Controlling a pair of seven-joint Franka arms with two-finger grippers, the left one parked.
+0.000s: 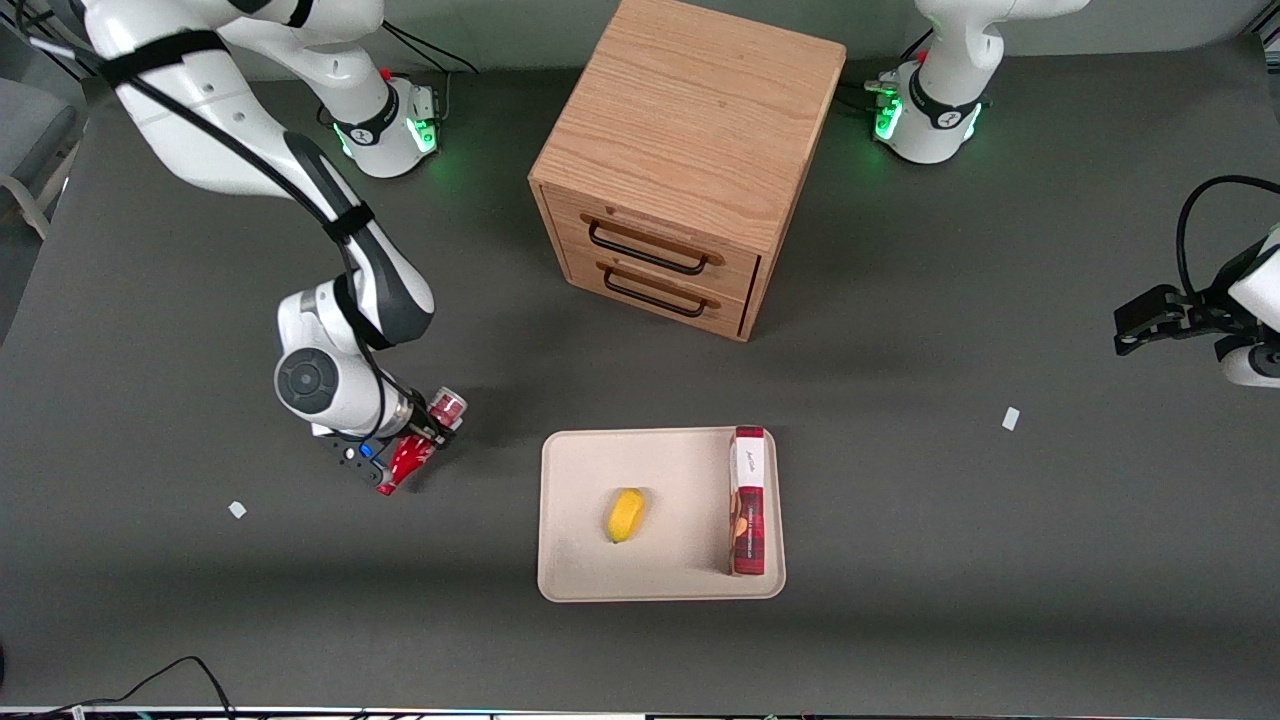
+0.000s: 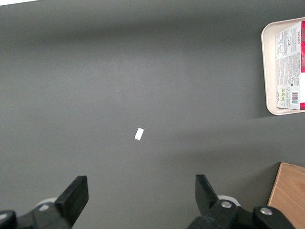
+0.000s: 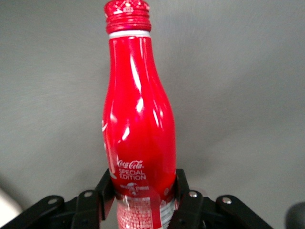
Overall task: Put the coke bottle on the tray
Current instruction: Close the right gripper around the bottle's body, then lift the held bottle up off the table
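Transport is judged to be the step in hand: the bottle (image 3: pixel 139 119) is held by the pincer (image 1: pixel 418 448), whose fingers (image 3: pixel 106 188) are clenched on its lower body just above the silvery base, with the cap pointing away from the wrist. In the front view the bottle is seen tilted, apparently raised off the tabletop (image 1: pixel 150 600), toward the working arm's end and well apart from the tray (image 1: pixel 570 570); whether it is fully clear of the surface cannot be told.

The next move is judged to call for a carry sideways toward the tray, high enough for the low rim to be cleared, followed by a lowering onto a bare patch and a release.

On the tray a small yellow fruit (image 1: pixel 625 514) is seen near the middle, and a red-and-white carton (image 1: pixel 748 500) lies along the edge toward the parked arm's end. The strip of tray nearest the pincer is bare, so the fruit and carton need not be disturbed if the bottle is set there; a drop too near the fruit could knock it.

A wooden cabinet (image 1: pixel 690 150) with two drawers stands farther from the front camera than the tray, off the direct path. Two white scraps (image 1: pixel 237 509) (image 1: pixel 1011 418) lie on the tabletop, neither judged to be in the way
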